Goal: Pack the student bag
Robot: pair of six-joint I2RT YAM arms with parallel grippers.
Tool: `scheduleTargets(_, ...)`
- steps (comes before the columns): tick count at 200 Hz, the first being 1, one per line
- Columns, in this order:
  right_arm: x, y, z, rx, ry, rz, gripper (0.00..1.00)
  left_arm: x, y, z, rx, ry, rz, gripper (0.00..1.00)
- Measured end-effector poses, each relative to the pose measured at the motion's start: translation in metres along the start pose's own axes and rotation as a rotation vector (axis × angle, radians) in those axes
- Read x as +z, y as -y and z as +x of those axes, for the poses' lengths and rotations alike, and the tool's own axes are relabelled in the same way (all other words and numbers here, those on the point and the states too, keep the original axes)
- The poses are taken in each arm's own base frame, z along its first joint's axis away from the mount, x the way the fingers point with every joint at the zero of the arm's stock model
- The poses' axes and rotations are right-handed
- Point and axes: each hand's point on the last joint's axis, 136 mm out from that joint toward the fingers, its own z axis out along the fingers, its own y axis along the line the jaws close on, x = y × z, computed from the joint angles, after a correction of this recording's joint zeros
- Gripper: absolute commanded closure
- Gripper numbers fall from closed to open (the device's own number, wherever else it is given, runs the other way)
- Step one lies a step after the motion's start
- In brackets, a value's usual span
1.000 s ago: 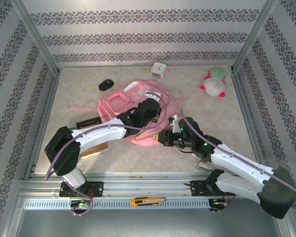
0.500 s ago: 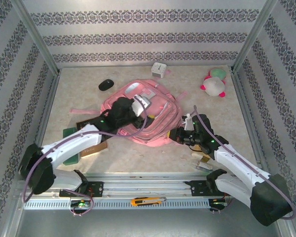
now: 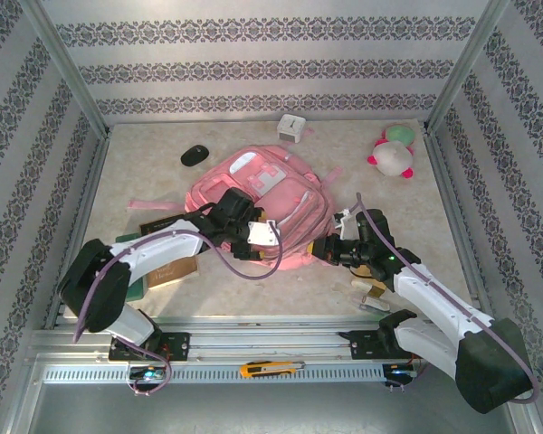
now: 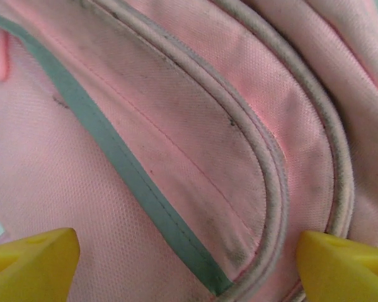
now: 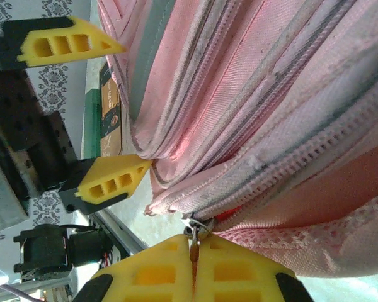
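Slippage is the main risk. Right claw [image 5: 194, 267] is pressed together on the small zipper pull [image 5: 193, 246] at the near right edge of the student bag [image 3: 262, 194], which lies flat mid-worktop [image 3: 389, 203]. Left claw [image 4: 186, 264] hangs spread over the bag's front panel, gripping nothing. With the fabric unpinned, tugging the zipper may drag the whole bag, or the pull may slide free.

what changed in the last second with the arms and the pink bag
The left fingers opened, let go of the bag and drew back to its near left edge; the bag settled flatter. The right fingers stay shut on the zip pull. The toy, mouse and box did not move.
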Motion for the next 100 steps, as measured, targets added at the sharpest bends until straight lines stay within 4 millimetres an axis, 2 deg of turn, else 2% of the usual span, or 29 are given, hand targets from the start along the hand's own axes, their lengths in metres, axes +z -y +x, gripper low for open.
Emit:
scheduleTargets(13, 0.0, 0.0, 0.0, 0.0, -0.001, 0.0, 1.0, 0.003, 0.0, 0.0, 0.026, 0.002, 0.003, 0.16)
scheduleTargets(37, -0.001, 0.001, -0.002, 0.0, 0.005, 0.001, 1.0, 0.007, -0.006, -0.004, 0.042, 0.021, -0.021, 0.52)
scheduleTargets(67, -0.004, 0.006, -0.009, -0.001, 0.029, 0.012, 1.0, 0.008, -0.009, -0.008, 0.007, 0.05, -0.034, 0.9)
scheduleTargets(88, -0.005, 0.011, -0.013, 0.0, 0.039, 0.021, 1.0, 0.004, -0.014, -0.013, -0.055, 0.071, -0.055, 1.0)
scheduleTargets(100, -0.007, 0.013, -0.015, 0.002, 0.046, 0.018, 1.0, -0.004, -0.018, -0.017, -0.109, 0.085, -0.077, 1.0)
